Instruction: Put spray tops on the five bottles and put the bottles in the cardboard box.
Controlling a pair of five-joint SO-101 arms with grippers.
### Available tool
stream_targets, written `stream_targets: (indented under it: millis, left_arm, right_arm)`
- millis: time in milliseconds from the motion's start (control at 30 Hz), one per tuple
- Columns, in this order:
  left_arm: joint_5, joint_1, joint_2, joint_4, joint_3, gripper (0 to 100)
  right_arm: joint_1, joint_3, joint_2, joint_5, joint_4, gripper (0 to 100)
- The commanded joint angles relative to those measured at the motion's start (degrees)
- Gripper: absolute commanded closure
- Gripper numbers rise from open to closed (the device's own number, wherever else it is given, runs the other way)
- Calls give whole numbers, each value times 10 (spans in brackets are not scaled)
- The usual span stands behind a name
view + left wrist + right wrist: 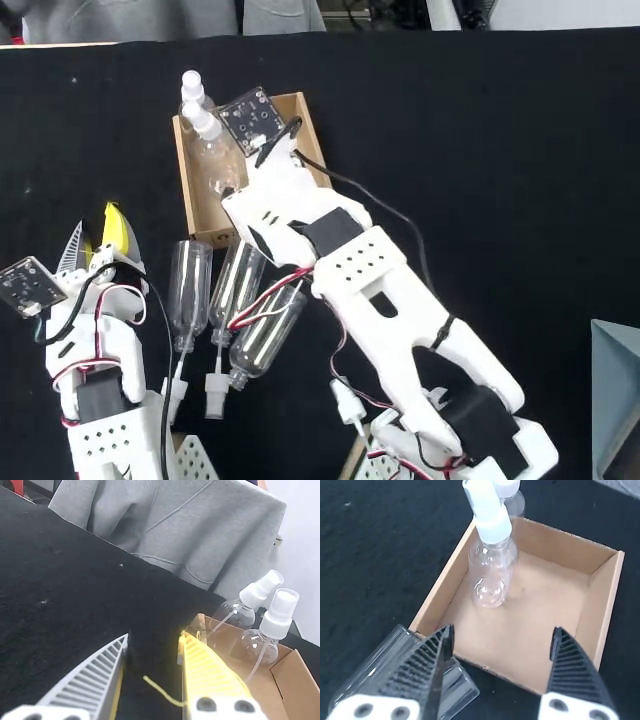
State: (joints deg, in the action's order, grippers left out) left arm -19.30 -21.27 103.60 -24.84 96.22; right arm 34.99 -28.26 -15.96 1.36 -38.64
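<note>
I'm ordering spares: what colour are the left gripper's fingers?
Left gripper: one finger yellow, the other grey; best in left wrist view.

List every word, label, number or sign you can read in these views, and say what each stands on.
No text can be read in any view.
On the cardboard box: plain walls, no print seen.
On the bottles: clear plastic, no labels seen.
On the circuit board at an arm's wrist: any marks are too small to read.
</note>
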Motion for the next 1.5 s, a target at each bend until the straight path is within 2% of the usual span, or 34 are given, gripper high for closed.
stream_targets:
  millis: [0, 333, 867, 1100, 1233, 1467]
  left_arm:
    - [3, -6, 10, 7, 12, 852]
    - [3, -6, 10, 7, 12, 852]
    - [3, -7, 10, 7, 12, 852]
    - [0, -65, 11, 23, 12, 852]
    - [-1, -68, 11, 28, 12, 853]
    - [-1, -70, 11, 30, 12, 855]
  right_arm:
    - [11, 36, -43, 1, -6, 737]
    - [7, 53, -48, 12, -131, 737]
    - [9, 51, -48, 167, -264, 733]
    - [12, 50, -48, 295, -323, 733]
    - [12, 42, -48, 325, -336, 733]
    - [56, 15, -48, 402, -367, 733]
